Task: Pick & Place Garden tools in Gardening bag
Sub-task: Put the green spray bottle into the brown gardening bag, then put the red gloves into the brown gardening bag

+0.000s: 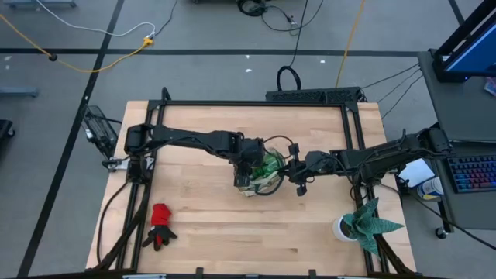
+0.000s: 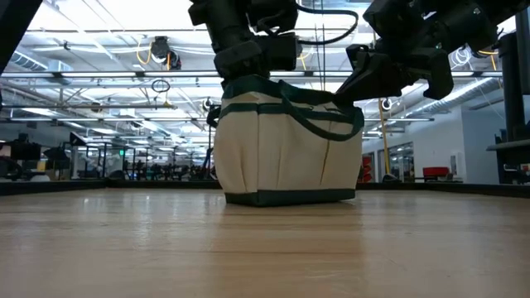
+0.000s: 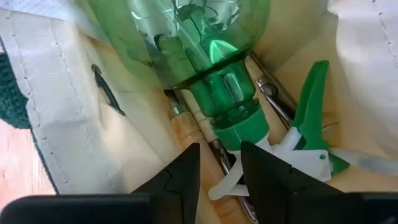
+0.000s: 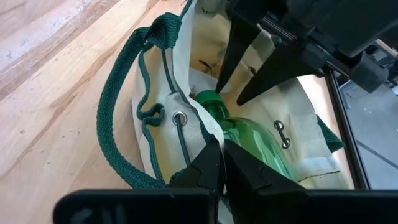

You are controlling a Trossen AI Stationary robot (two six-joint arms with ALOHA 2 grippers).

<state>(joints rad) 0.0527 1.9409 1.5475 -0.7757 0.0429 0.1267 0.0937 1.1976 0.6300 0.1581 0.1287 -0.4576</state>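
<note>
The cream-and-green gardening bag [image 1: 254, 188] stands upright on its base at the table's middle. A green spray bottle [image 3: 205, 37] lies slanted inside it on other tools, body toward the bag's right end. My left gripper [image 3: 219, 167] reaches down into the bag and is shut on the bottle's spray head. My right gripper [image 4: 219, 163] is shut on the bag's rim at the right end. A red glove [image 1: 160, 226] lies flat on the table near the front left. My left gripper pinches the bottle's white spray head [image 3: 235, 167], just behind the green collar, between its two fingers. It comes steeply from above. The bottle lies inside the bag, its clear body [image 4: 255, 140] stretching away from the fingers. My right gripper pinches the bag's cream rim [image 4: 198, 134] near a metal eyelet [image 4: 180, 117] at the right end. The fingers come from the table's right, slanting slightly down. The bag stands on the table, with a green loop handle [image 4: 118, 124] hanging slack outside.
A wooden handle [image 3: 183, 124] and metal tool shafts [image 3: 273, 93] lie in the bag under the bottle. A spiky green plant [image 1: 372, 221] in a white pot [image 1: 343, 228] stands at the near right corner. Bare tabletop lies in front of the bag.
</note>
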